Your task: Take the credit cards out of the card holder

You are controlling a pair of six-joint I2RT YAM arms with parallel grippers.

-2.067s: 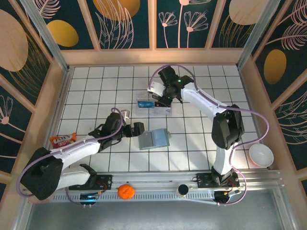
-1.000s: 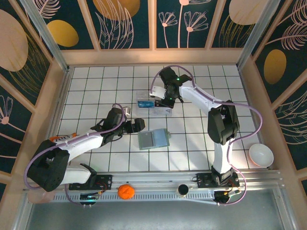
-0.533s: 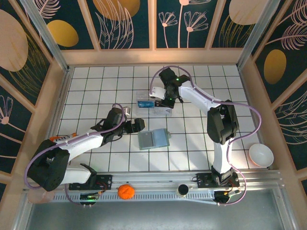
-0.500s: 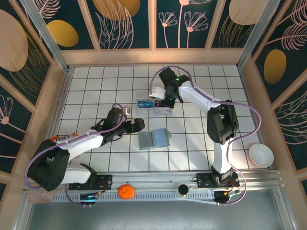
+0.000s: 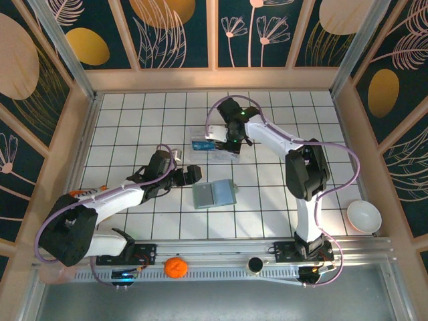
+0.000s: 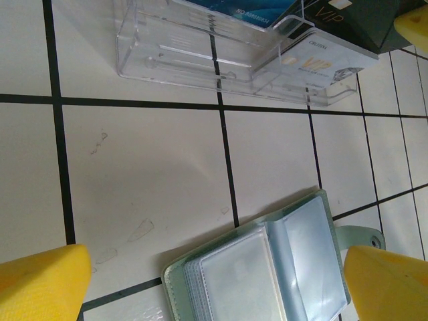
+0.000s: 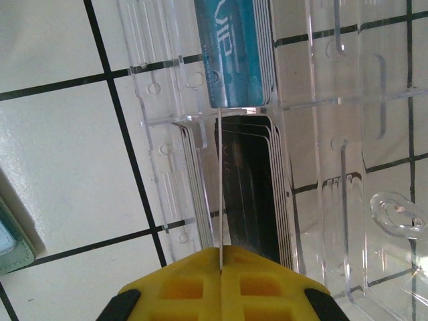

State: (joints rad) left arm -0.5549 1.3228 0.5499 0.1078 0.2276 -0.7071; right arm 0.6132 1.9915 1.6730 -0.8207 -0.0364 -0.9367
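**Right fingers pinch a card over the clear box; card holder lies open at centre**

Top view: the card holder (image 5: 215, 194) lies spread open on the white tiled table (image 5: 281, 200), just below the middle of the frame. The left gripper (image 5: 192, 174) sits low to its left, near it but apart from it, and pointing toward it. Above the card holder, a clear box (image 5: 214, 148) holds blue and dark items. The right gripper (image 5: 225, 139) reaches down over the right part of that box, and from here I cannot tell how its jaws stand. A white bowl (image 5: 364, 216) sits at the lower right, and an orange object (image 5: 175, 267) lies on the rail at the bottom.

Left wrist view: the left gripper (image 6: 214, 284) is spread wide and holds nothing, with its yellow fingertips (image 6: 40, 281) in the two lower corners. The card holder (image 6: 267, 267) lies between them at the bottom centre, its clear sleeves facing up. The clear box (image 6: 221, 53) runs along the top edge.

Right wrist view: the right gripper (image 7: 221, 257) at the bottom centre has its yellow fingers (image 7: 180, 284) pressed together on a thin card (image 7: 219, 187), seen edge-on as a pale line. The card stands over the clear box (image 7: 334, 134), beside a stack of black cards (image 7: 251, 187) and below a stack of blue cards (image 7: 234, 60). A corner of the card holder (image 7: 10, 237) shows at the left edge.
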